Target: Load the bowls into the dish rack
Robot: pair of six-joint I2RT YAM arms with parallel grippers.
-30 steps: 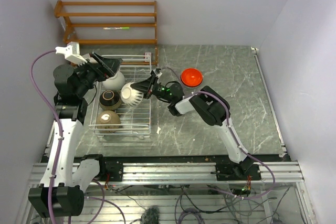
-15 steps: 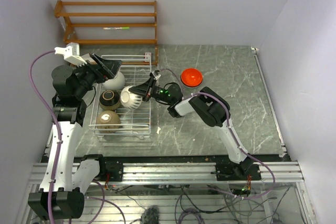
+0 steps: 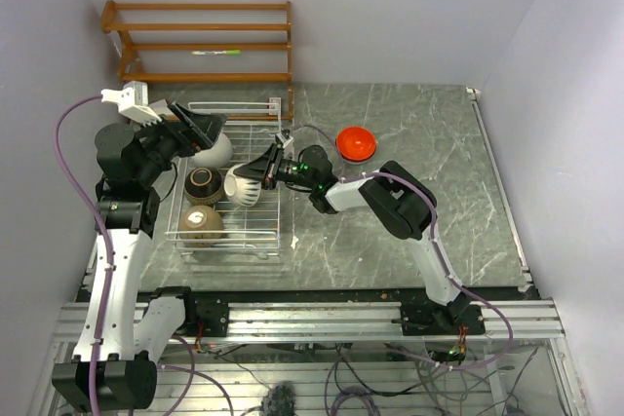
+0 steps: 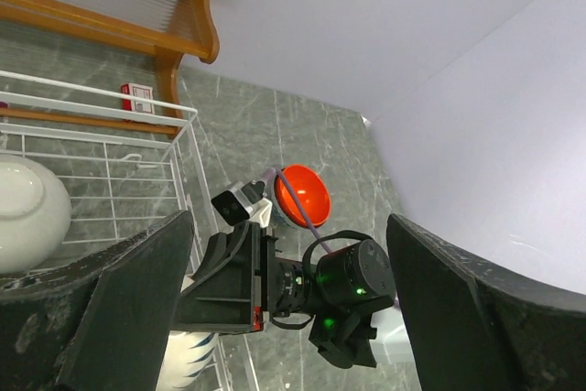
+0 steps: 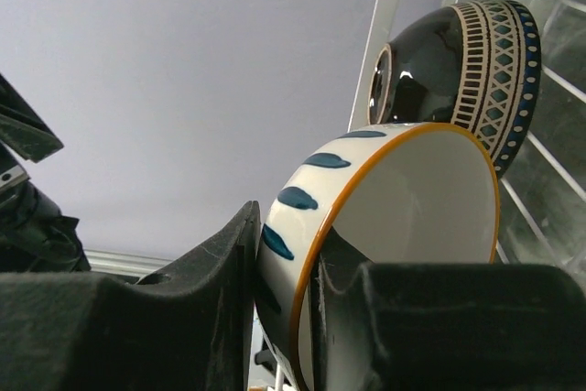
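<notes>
Between the right jaws (image 3: 255, 174) the patterned bowl (image 3: 242, 186) is pinched over the dish rack (image 3: 279, 216), which holds three bowls (image 3: 202, 224). Behind them the orange bowl (image 3: 355, 143) sits unloaded, and the left jaws (image 3: 208, 129) gape empty.

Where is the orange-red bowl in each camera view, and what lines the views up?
Top external: orange-red bowl on the table, right of the dish rack, upper centre.
Left wrist: centre, just beyond the dish rack's corner.
Right wrist: not in it.
Shared landmark: the dish rack's white wire, at the top of the right wrist view too.
</notes>
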